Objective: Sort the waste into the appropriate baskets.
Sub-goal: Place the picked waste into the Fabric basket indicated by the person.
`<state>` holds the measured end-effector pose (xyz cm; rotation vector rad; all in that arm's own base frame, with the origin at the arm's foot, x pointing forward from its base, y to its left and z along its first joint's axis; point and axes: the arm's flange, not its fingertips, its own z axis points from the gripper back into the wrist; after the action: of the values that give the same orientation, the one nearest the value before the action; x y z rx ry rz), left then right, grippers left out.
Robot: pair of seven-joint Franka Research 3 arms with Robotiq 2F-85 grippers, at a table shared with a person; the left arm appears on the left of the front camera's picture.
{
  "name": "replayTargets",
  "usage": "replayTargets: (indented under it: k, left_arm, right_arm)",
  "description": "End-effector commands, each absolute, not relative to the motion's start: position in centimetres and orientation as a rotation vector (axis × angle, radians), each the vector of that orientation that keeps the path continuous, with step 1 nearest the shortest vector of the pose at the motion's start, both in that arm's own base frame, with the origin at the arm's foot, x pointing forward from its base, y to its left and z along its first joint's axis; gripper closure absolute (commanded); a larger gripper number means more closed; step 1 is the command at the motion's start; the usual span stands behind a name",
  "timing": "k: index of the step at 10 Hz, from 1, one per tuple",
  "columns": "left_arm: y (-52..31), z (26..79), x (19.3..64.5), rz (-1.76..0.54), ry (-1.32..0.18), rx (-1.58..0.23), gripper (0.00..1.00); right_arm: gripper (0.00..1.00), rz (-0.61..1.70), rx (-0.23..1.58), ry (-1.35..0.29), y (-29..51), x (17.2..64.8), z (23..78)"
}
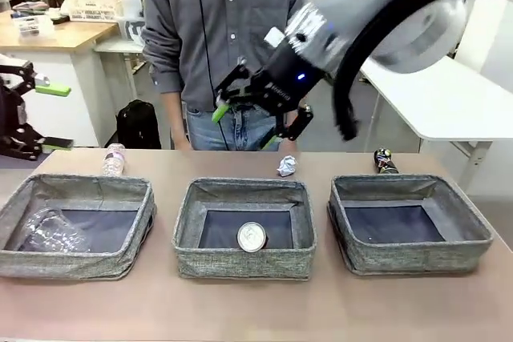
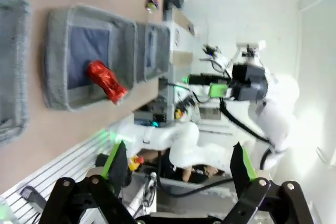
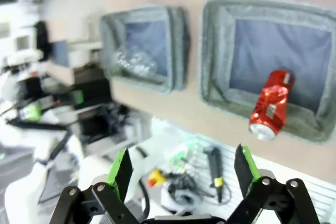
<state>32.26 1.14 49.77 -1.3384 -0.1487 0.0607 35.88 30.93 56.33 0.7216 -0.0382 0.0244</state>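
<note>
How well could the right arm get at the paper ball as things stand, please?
Probably yes. The right gripper hangs open high over the middle basket, short of the paper ball, which lies bare on the table behind that basket; nothing stands between them, though the person is close behind.

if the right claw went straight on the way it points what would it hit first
Probably the bare table beside the middle basket holding the red can; depth is unclear, so it might clear the edge.

Grey woven cloth baskets, glossy red metal can, crumpled paper ball
</note>
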Motion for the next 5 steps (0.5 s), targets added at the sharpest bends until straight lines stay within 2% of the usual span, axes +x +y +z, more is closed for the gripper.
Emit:
replayTargets:
  k: [1,3,5]
  left_arm:
    - [0.2,48.9,32.1,-0.028,-0.129,-1.407,0.00]
    - [1.1,48.8,31.9,-0.039,-0.071,-1.506,0.00]
    - [0.8,48.4,32.4,-0.052,-0.034,-1.549,0.00]
  right_arm:
    - [0.00,0.090,0.931,0.134,22.2,35.4,55.5]
    - [0.00,0.145,1.110,0.239,14.7,34.7,53.7]
    - [0.00,0.097,1.262,0.224,9.0,33.5,51.3]
